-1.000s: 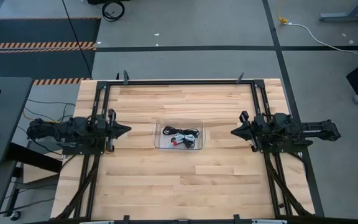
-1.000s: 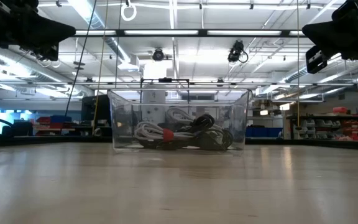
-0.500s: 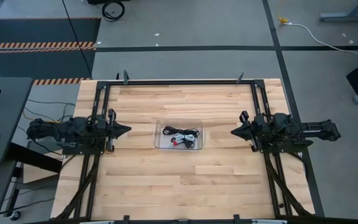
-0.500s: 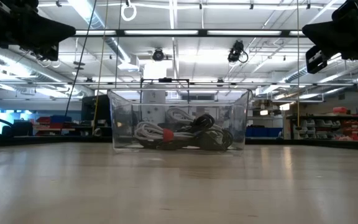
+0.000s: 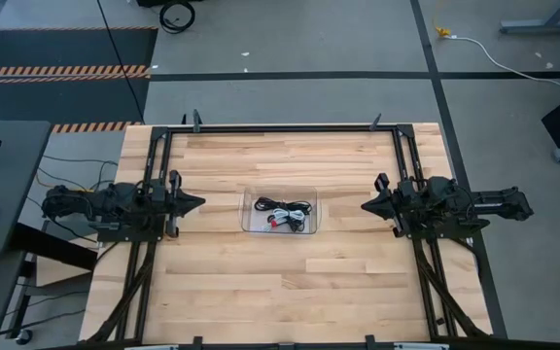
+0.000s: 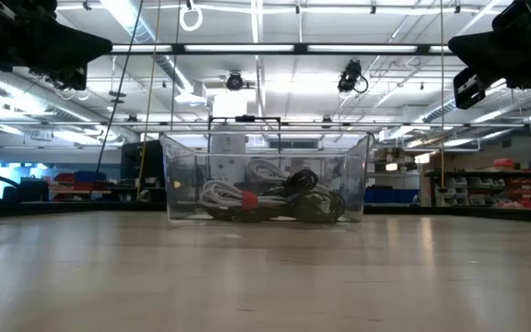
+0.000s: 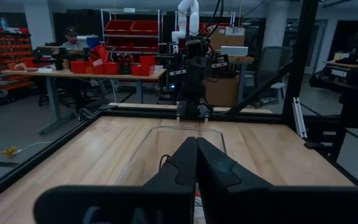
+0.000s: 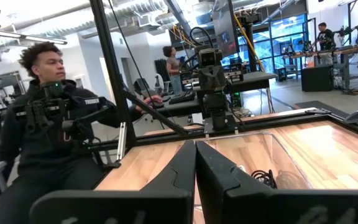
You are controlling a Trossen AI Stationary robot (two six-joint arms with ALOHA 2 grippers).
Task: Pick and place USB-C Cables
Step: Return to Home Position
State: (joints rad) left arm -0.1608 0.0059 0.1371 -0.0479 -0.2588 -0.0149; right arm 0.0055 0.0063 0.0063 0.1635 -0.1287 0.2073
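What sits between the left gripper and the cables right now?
Only the wall of the transparent bin: the USB-C Cables lie inside it. The table between the left gripper and bin shows nothing else.

Grey floor (image 5: 290,97) surrounds the table (image 5: 280,292). A dark mat (image 5: 56,44) edged with orange hazard stripes (image 5: 56,70) lies at 10 o'clock, a white cord (image 5: 465,40) at 1 o'clock. Strip lights (image 6: 339,48) cross the ceiling (image 6: 155,28); red bins (image 7: 132,27) fill a far rack (image 7: 131,10).

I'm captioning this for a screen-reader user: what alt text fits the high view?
A clear bin holding coiled black and white USB-C cables sits at the middle of a wooden table. The left claw and right claw, both shut, hang at either side, pointing toward it.
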